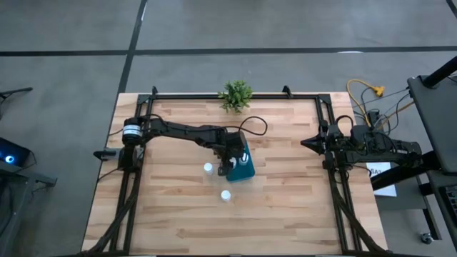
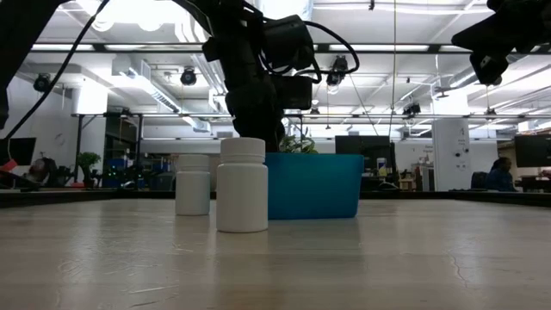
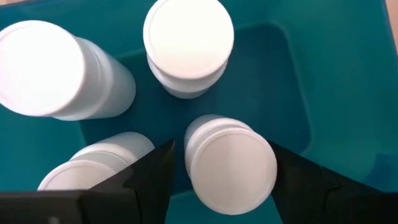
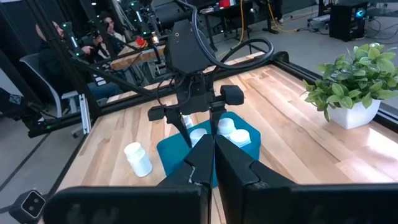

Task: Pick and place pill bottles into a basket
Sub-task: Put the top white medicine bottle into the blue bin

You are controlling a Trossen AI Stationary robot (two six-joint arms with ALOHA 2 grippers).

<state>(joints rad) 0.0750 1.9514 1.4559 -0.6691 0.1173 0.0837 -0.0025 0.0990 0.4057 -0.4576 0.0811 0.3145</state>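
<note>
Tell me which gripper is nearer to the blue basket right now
Left. The left gripper hangs directly over the blue basket, fingers either side of a pill bottle inside it. The right gripper is parked at the table's right edge, well away from it.

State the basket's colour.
Teal-blue: the basket shows best in the left wrist view.

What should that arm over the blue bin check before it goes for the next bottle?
1. Bottle between the fingers of the left pincer is inside the bin: ok.
2. Fingers are clear of that bottle: not sure yet, a gap shows on one side only.
3. Room left in the bin: ok, four bottles are in and bare floor shows.
4. Bottles left on the table: ok, two stand beside the bin.
5. Right pincer out of the way: ok, shut and parked at the table's right edge.
</note>
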